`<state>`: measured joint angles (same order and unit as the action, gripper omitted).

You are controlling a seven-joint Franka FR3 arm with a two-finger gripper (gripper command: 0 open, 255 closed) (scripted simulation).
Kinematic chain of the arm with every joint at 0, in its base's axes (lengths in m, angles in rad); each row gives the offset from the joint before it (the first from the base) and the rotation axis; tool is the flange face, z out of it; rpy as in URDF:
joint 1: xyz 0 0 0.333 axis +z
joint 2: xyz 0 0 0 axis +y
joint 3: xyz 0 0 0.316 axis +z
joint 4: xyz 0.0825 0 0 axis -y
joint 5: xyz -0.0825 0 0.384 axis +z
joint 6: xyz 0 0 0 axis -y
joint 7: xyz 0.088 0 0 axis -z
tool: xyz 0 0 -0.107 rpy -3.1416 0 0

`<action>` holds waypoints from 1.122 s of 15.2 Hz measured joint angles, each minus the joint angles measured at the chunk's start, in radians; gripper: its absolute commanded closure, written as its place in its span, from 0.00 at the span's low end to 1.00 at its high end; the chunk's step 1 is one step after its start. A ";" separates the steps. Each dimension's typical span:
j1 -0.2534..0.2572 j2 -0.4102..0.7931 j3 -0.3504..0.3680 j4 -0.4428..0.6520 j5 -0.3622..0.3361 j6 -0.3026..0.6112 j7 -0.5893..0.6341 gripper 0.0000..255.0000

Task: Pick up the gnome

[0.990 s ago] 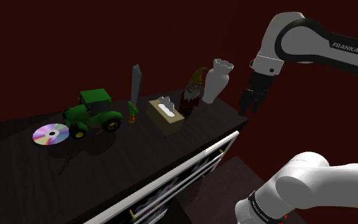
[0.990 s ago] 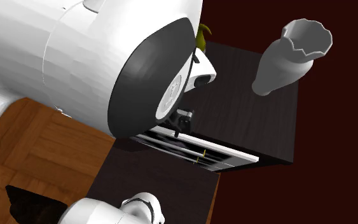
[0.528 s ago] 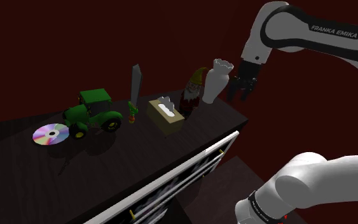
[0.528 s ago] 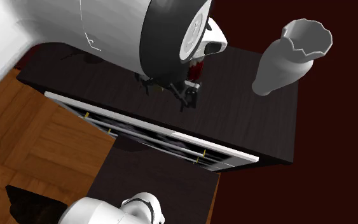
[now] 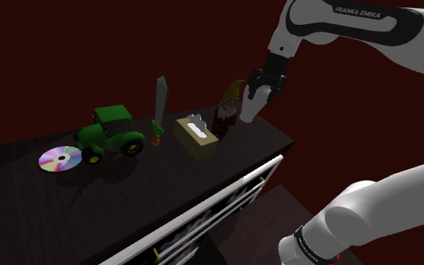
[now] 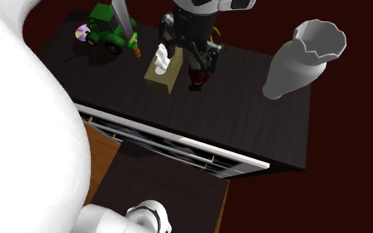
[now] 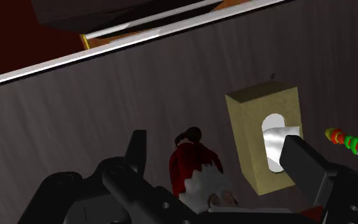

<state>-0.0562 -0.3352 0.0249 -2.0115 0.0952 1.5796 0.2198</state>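
Gnome (image 5: pixel 227 111): red coat, white beard, perhaps yellowish hat; upright on dark tabletop (image 5: pixel 89 194).

Dim renders — dark red backdrop, soft shadows, no glare.

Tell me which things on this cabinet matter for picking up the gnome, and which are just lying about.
For the job: gnome, gripper.
Lying about: tissue box, green toy tractor, disc, toy sword, white vase.

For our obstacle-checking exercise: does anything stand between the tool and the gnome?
Nothing visible does: the gnome lies straight ahead of the open tool. The tissue box stands close beside it, near one finger.
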 measured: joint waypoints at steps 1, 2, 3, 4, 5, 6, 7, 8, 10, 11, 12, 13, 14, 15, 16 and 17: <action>-0.005 0.047 -0.003 0.049 0.001 0.006 0.012 0.00; -0.009 0.076 -0.004 0.083 0.004 0.008 0.026 0.00; -0.012 0.117 -0.005 0.140 0.006 0.000 0.042 0.00; -0.013 0.142 -0.004 0.174 0.009 0.000 0.061 0.00; -0.016 0.175 -0.006 0.222 0.012 -0.008 0.076 0.00; -0.018 0.204 -0.006 0.254 0.015 -0.003 0.093 0.00; -0.020 0.246 -0.007 0.316 0.017 -0.015 0.110 0.00; -0.024 0.281 -0.010 0.364 0.019 -0.021 0.123 0.00; -0.026 0.314 -0.012 0.403 0.022 -0.017 0.141 0.00; -0.026 0.319 -0.012 0.401 0.022 -0.008 0.143 0.00; -0.026 0.322 -0.012 0.394 0.023 0.002 0.145 0.00; -0.027 0.320 -0.013 0.378 0.023 0.017 0.143 0.00; -0.027 0.321 -0.013 0.366 0.023 0.029 0.142 0.00; -0.027 0.318 -0.013 0.349 0.023 0.043 0.140 0.00; -0.026 0.316 -0.012 0.333 0.023 0.058 0.141 0.00; -0.026 0.314 -0.011 0.320 0.023 0.069 0.140 0.00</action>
<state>-0.0818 -0.0211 0.0134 -1.6912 0.1187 1.6482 0.3600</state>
